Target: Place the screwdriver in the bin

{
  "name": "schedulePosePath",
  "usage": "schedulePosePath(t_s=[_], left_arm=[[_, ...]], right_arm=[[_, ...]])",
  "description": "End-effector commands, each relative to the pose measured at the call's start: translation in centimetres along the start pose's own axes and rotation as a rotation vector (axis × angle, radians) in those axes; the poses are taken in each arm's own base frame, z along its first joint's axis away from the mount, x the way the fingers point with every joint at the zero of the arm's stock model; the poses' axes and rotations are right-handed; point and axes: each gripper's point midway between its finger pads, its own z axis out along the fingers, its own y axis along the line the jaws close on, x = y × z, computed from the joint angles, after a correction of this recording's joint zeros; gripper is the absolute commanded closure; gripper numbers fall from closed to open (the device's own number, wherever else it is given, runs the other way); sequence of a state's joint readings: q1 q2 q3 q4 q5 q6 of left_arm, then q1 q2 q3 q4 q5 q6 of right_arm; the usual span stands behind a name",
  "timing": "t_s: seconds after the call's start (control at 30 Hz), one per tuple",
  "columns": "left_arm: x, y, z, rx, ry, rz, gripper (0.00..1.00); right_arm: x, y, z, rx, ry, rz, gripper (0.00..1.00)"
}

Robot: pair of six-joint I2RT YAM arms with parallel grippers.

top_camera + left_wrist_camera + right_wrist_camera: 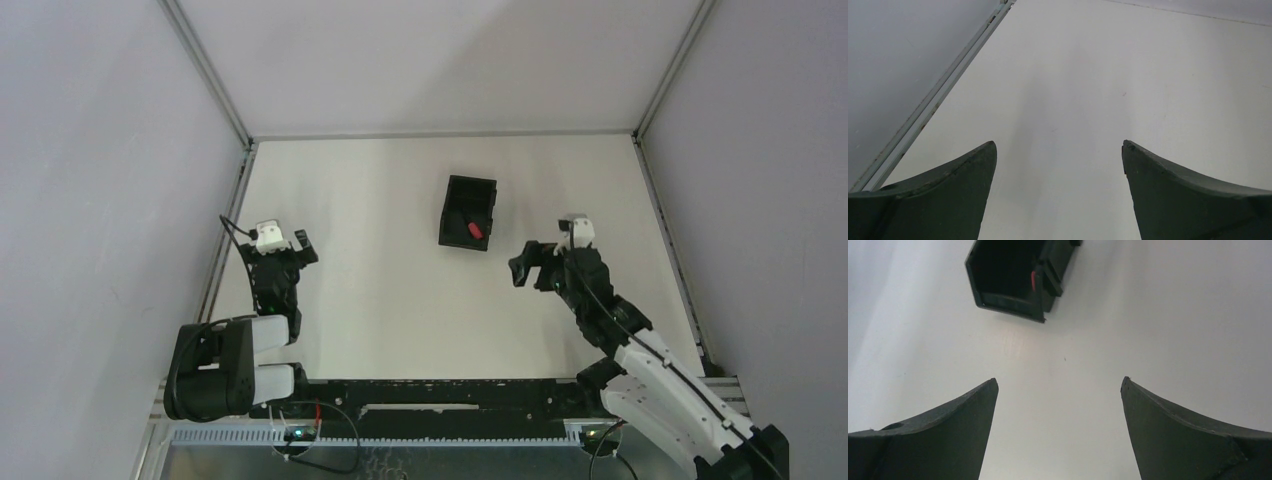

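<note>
The small black bin stands near the middle of the white table. The red-pink handle of the screwdriver lies inside it at its near right corner; the shaft is hard to make out. In the right wrist view the bin is at the top left, with a sliver of red handle inside. My right gripper is open and empty, to the right of the bin and apart from it; it also shows in its wrist view. My left gripper is open and empty at the far left, over bare table.
Grey walls enclose the table on three sides, with metal rails along the left and right edges. A black bar with the arm bases runs along the near edge.
</note>
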State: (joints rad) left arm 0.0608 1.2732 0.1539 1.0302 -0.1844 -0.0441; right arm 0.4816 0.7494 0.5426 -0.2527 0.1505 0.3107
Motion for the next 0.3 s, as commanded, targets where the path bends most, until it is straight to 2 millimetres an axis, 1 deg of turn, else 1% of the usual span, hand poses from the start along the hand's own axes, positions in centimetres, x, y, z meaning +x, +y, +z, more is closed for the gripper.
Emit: schedulePosePath(t_s=[0.0, 0.1, 0.2, 0.27], left_arm=[[-2.8, -0.2, 0.8, 0.0, -0.081, 0.001, 0.0], [-2.8, -0.3, 0.8, 0.002, -0.081, 0.001, 0.0], [-2.8, -0.3, 0.8, 0.001, -0.082, 0.001, 0.0], [-2.8, -0.2, 0.8, 0.0, -0.081, 0.001, 0.0]], right_arm=[[0.2, -1.2, -0.5, 0.025, -0.119, 0.121, 0.0], [1.6, -2.0, -0.6, 0.029, -0.135, 0.159, 0.0], [2.5, -2.5, -0.6, 0.027, -0.141, 0.19, 0.01], [2.8, -2.8, -0.6, 0.033, -0.147, 0.206, 0.0]])
